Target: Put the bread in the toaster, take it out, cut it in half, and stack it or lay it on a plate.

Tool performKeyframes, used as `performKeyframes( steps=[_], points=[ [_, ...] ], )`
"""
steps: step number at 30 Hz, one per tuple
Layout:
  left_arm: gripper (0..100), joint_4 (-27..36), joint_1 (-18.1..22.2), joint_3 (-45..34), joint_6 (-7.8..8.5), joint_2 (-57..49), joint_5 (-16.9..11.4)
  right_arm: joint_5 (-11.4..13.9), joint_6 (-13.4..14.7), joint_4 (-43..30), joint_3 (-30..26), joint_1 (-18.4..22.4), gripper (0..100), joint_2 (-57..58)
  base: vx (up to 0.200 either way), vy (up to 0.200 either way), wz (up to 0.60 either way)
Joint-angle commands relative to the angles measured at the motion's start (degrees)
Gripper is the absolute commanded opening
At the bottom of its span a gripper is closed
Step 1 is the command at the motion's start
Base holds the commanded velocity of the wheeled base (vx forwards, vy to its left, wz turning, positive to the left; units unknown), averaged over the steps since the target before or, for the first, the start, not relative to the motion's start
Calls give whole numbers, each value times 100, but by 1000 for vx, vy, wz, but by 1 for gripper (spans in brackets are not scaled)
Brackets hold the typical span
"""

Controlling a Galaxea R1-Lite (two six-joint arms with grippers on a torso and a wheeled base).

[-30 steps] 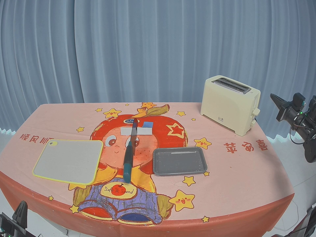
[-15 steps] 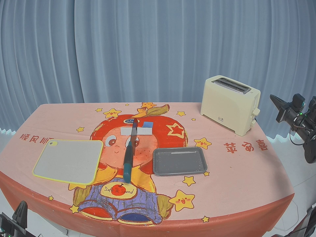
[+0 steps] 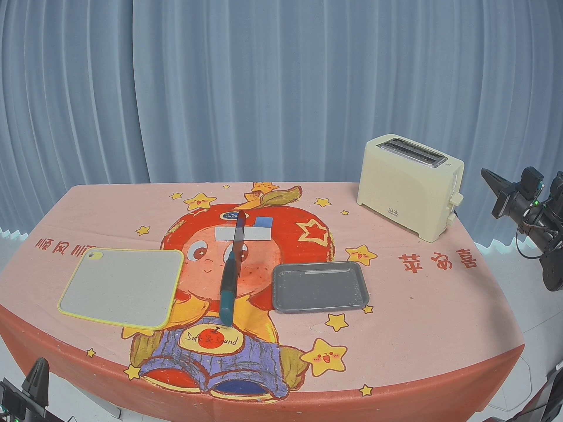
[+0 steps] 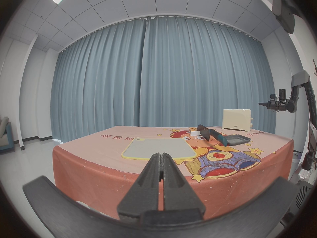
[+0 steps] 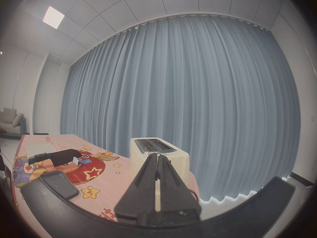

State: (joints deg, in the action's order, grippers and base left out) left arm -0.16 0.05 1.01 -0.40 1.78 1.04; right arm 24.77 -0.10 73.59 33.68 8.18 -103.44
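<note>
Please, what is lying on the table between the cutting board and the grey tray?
A knife lies there, its teal handle toward the table's near edge, touching neither the cutting board nor the grey tray. The head view shows this.

L gripper: jaws pressed together, nothing btwn them, held low at robot's L, pointing fwd. R gripper: jaws together too, empty; R arm out wide at robot's R, raised higher.
</note>
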Motion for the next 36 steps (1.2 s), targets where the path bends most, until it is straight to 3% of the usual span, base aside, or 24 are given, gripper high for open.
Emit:
performKeyframes(
  steps=[1, 36],
  points=[
    [0, -2, 4, -101, -4, 7, 2, 1, 1, -3, -11, -1, 0, -1, 0, 0, 0],
    [0, -2, 4, -101, 5, 7, 2, 1, -8, -3, -55, -9, 0, -1, 0, 0, 0]
  ],
)
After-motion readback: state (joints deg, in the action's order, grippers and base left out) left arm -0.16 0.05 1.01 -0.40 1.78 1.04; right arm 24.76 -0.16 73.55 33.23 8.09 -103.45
